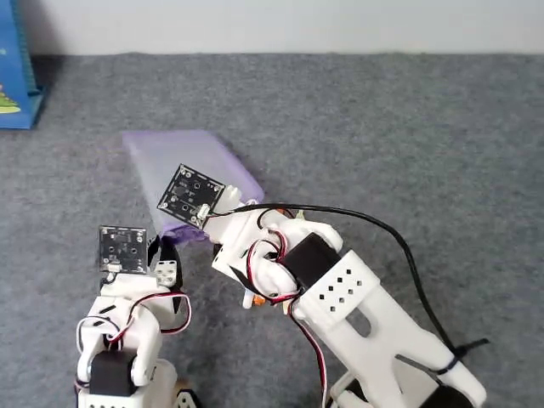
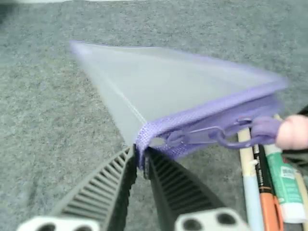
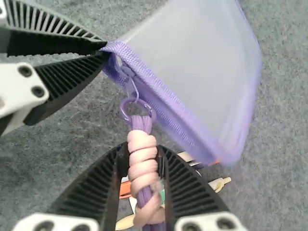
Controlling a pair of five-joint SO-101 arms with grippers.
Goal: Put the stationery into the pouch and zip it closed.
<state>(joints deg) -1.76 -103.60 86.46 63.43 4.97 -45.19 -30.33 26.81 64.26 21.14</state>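
Three cameras: one overhead, two on the wrists.
The high view looks steeply down over the grey table (image 1: 408, 119) from well above. Each wrist view looks out past its own jaws, close on the pouch (image 2: 183, 91); both share its zipper corner and pull cord (image 3: 142, 154) (seen from opposite sides).

The grey carpeted table top (image 1: 408, 127) carries a translucent purple-trimmed pouch (image 1: 183, 161) (its near corner lifted off the surface). Pens (image 2: 267, 204) and a green-labelled glue stick (image 2: 284, 185) lie just beside it, and a blue box (image 1: 13, 81) stands at the far edge.
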